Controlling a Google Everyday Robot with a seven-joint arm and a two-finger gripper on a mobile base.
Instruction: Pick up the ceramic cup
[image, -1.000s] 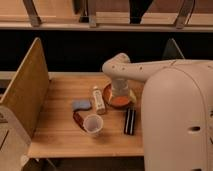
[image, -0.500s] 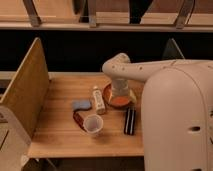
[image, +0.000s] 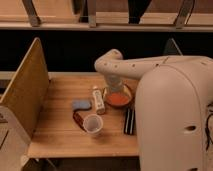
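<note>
The ceramic cup (image: 93, 123) is small and whitish with a round rim. It stands upright on the wooden table (image: 55, 135) near the front edge, left of centre. My gripper (image: 113, 86) hangs from the white arm (image: 131, 64) over the far side of the orange bowl (image: 119, 99). It is behind and to the right of the cup, well apart from it.
A slim white bottle (image: 98, 100) lies left of the bowl. A blue-grey pad (image: 81, 104) and a dark red packet (image: 79, 119) lie beside the cup. A black flat object (image: 130, 121) lies right of the cup. A wooden side panel (image: 22, 92) walls the left.
</note>
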